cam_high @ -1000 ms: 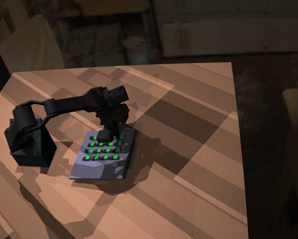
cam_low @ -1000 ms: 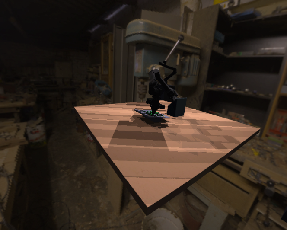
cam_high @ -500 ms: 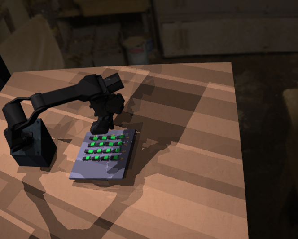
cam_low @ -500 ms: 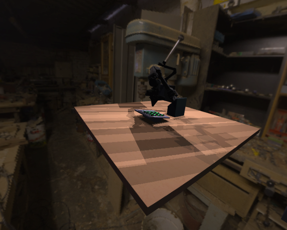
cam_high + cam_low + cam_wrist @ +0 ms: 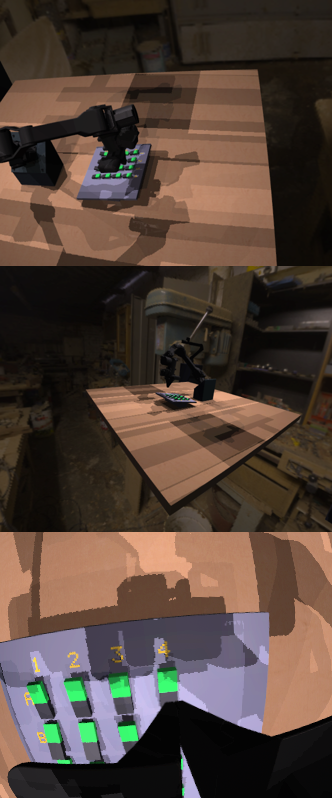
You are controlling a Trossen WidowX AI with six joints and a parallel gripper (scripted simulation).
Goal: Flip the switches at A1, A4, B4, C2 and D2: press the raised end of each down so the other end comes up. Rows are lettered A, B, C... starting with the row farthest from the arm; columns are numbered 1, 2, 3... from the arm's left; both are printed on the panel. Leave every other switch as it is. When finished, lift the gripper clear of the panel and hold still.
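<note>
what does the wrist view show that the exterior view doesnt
Only the wrist view shows the yellow column numbers 1 to 4 and row letters A and B, single green switches, and the gripper shut with nothing held. Only the exterior view shows the whole arm, its base and the gripper raised above the panel. Both show the panel and the wooden table.
</note>
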